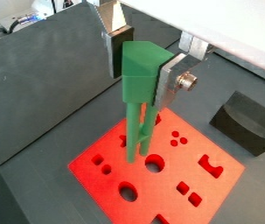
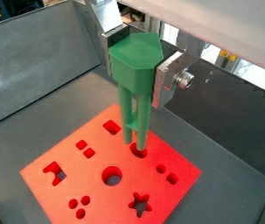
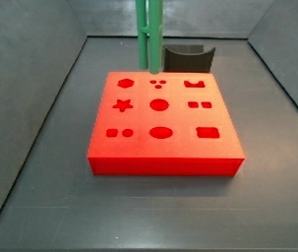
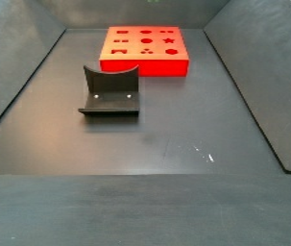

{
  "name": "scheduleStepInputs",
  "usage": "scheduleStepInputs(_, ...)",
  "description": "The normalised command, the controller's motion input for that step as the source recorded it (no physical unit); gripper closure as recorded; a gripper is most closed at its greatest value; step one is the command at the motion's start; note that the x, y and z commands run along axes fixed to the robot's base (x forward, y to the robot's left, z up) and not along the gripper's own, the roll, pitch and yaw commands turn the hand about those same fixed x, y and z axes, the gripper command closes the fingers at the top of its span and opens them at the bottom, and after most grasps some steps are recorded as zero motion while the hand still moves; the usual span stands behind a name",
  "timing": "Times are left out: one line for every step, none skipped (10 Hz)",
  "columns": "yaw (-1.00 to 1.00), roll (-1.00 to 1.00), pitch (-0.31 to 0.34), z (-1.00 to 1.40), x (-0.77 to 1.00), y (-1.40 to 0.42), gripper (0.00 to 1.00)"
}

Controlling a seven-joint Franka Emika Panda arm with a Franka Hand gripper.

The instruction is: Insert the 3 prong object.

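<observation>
- Wrist view: gripper [image 1: 158, 77] sits in upper centre of frame, silver plates pinching the blocky head of the 3 prong object [image 1: 138, 96]. Green prongs hang straight down, tips well above the red block [image 1: 158, 171] near a cluster of small round holes; they haven't entered yet.
- Other wrist pic: same grip, gripper [image 2: 141, 66] upper centre, 3 prong object [image 2: 132, 96] upright, prong tips over the block's [image 2: 111, 166] far part, close to a round hole. No contact yet.
- Side view: green stick [image 3: 149, 44] comes down from top edge toward the block's [image 3: 164, 123] back-left area, by the 3-dot hole. Dark grey holder [image 3: 187, 57] stands behind block, upper centre. Gripper itself out of frame here.
- Other side view: red block [image 4: 145, 50] at top centre on the dark counter [image 4: 174, 144], holder [image 4: 110, 91] nearer the middle, close together. Gripper and green piece not in view.
- Step, as I judge it: aligning for insertion. Next move prob. needs prongs matched to the 3-hole pattern (rotation incl.), then a straight, slow push down w/o tilt.
</observation>
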Motion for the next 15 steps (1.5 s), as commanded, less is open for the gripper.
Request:
scheduleStepInputs(0.01, 0.01, 0.0, 0.0, 0.05, 0.0, 1.0)
scheduleStepInputs(0.28, 0.13, 0.043, -0.05, 0.39, 0.36, 1.0)
scheduleStepInputs(-0.18, 0.15, 0.024, -0.17, 0.27, 0.71, 1.0)
scheduleStepInputs(-0.55, 0.06, 0.0, -0.06, 0.32, 0.42, 1.0)
scheduleStepInputs(-0.55, 0.18, 0.0, -0.1, 0.31, 0.33, 1.0)
scheduleStepInputs(-0.52, 0.36, 0.0, -0.16, 0.28, 0.16, 1.0)
scheduleStepInputs(-0.63, 0.27, 0.0, -0.17, 0.28, 0.16, 1.0)
scheduleStepInputs(-0.67, 0.23, 0.0, -0.23, 0.33, 0.17, 1.0)
scheduleStepInputs(-0.66, 0.16, 0.0, -0.18, 0.42, 0.23, 1.0)
scheduleStepInputs(-0.64, 0.04, 0.014, -0.37, 0.51, 0.32, 1.0)
scheduleStepInputs(-0.47, 0.0, 0.059, -0.44, 0.3, 0.54, 1.0)
scheduleStepInputs(-0.07, -0.14, 0.071, -0.29, 0.05, 0.51, 1.0)
scheduleStepInputs(0.0, -0.13, 0.0, -0.3, -0.04, 0.28, 1.0)
scheduleStepInputs(0.01, -0.1, 0.0, -0.21, -0.15, 0.07, 1.0)
scheduleStepInputs(0.0, 0.0, -0.009, -0.26, -0.28, 0.0, 1.0)
